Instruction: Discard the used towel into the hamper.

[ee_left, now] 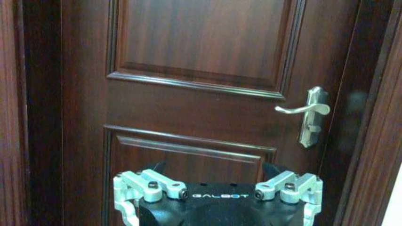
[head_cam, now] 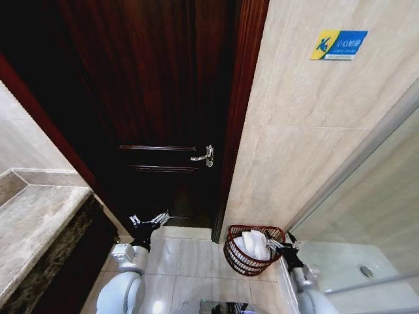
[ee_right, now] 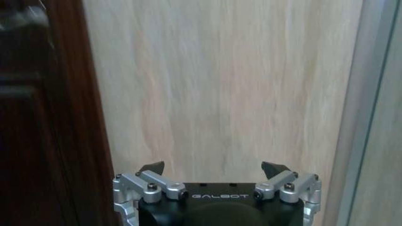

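1. White cloth, the towel (head_cam: 254,243), lies bunched inside the hamper (head_cam: 237,256), its top rising slightly above the rim.
2. The hamper, a reddish-brown openwork basket, stands on the tiled floor (head_cam: 190,258) against the pale wall (head_cam: 294,144), just beside the right gripper (head_cam: 287,244) on its inner side.
3. The right gripper hovers at the hamper's rim, nearest the basket's edge by the glass shower screen (head_cam: 373,190). In the right wrist view its two dark fingertips (ee_right: 152,167) stand well apart with nothing between them; it holds nothing and faces the pale wall (ee_right: 220,84).
4. The left gripper (head_cam: 149,221) is raised over the floor, well apart from the hamper, pointing at the dark wooden door (head_cam: 163,98). Its jaws appear spread and empty in the head view.
5. In the left wrist view the door's metal handle (ee_left: 308,110) sits ahead of the left gripper, off to one side.
6. A stone counter (head_cam: 33,222) runs along the outer side of the left arm.
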